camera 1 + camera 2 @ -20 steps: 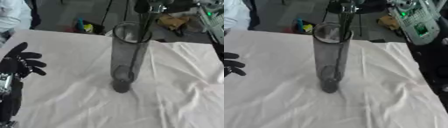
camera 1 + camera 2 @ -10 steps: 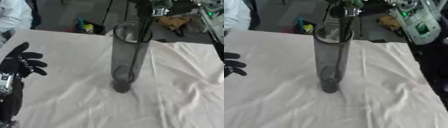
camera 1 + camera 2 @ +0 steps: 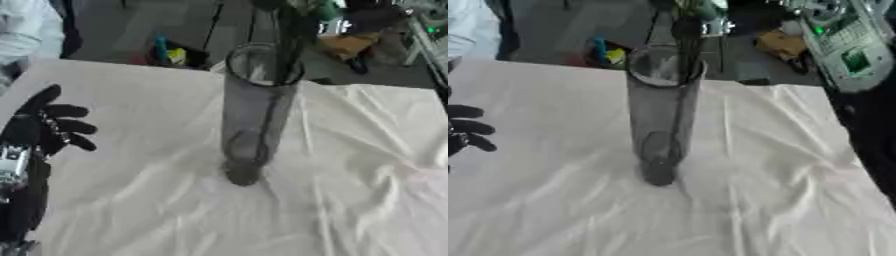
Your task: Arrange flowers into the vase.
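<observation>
Standing mid-surface on the white cloth (image 3: 350,150), tall glass vase (image 3: 254,115) has a dark flower stem (image 3: 682,90) inside; left hand (image 3: 44,127) idle, fingers spread; right hand partly seen above the vase; risk: stem leverage tips vase.

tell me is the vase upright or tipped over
Upright: the vase stands on its base on the white cloth, rim at top, dark stem inside.

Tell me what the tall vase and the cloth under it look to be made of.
Vase: probably smoky grey glass or clear plastic, smooth and glossy; the dark stem inside and the cloth behind show through its wall, and its rim catches light.
Cloth: seemingly a thin woven fabric, white and matte; it lies in soft wrinkles and folds across the table, without shine.
</observation>
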Action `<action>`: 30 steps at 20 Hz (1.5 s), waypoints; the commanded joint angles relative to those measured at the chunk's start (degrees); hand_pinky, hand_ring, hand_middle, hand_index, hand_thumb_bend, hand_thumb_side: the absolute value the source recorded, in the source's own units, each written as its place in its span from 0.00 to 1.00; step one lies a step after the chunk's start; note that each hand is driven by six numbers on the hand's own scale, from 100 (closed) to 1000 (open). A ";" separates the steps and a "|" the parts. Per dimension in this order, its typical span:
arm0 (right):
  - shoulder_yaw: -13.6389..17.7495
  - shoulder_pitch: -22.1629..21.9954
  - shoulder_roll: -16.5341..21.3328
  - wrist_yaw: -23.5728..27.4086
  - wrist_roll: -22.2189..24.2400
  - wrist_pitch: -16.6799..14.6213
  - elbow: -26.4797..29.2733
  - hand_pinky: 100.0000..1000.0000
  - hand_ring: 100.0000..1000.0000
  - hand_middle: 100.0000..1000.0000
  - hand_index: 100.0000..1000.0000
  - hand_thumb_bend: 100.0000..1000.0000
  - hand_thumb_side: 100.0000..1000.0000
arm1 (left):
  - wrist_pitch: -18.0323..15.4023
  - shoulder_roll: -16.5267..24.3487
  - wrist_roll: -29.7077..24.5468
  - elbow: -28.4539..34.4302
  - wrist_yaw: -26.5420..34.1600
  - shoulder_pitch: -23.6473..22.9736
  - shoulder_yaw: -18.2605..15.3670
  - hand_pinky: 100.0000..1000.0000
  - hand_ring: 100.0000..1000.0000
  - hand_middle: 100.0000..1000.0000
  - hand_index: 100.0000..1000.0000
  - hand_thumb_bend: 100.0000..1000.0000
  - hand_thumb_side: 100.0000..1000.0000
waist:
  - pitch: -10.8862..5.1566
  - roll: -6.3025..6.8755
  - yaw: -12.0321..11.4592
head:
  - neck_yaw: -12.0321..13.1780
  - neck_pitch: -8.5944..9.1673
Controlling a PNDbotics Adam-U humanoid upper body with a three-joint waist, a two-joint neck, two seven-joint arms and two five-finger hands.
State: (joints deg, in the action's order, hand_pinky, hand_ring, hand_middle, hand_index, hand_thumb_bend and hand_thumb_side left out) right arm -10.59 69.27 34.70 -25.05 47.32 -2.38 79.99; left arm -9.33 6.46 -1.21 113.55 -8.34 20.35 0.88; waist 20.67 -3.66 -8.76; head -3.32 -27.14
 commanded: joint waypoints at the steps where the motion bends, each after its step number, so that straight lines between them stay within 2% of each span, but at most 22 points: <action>1: 1.18 0.95 2.16 0.82 1.22 -0.15 1.35 0.78 0.89 0.82 1.00 0.81 1.00 | -0.04 0.58 -0.14 1.04 0.08 0.22 0.67 0.44 0.57 0.62 0.91 0.00 1.00 | -1.56 -0.10 0.15 | 0.19 0.33; 22: 2.01 -1.21 4.16 1.41 0.61 -0.26 2.71 0.79 0.88 0.82 1.00 0.80 1.00 | -0.10 0.46 -0.25 1.04 0.20 0.32 0.71 0.44 0.57 0.62 0.91 0.00 1.00 | -1.56 0.36 0.16 | 0.52 0.26; 30: 3.56 -3.96 6.42 2.39 -1.31 -0.04 5.87 0.79 0.87 0.82 1.00 0.74 1.00 | -0.17 0.44 -0.06 1.04 0.14 0.26 0.51 0.44 0.57 0.62 0.91 0.00 1.00 | -1.65 0.71 0.64 | 0.43 0.20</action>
State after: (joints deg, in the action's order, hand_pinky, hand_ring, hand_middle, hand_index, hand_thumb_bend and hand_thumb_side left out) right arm -8.23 64.49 38.81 -23.33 46.65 -2.45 84.19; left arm -9.34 6.46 -1.22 113.55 -8.18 20.24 0.88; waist 20.64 -3.63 -8.15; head -2.99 -27.15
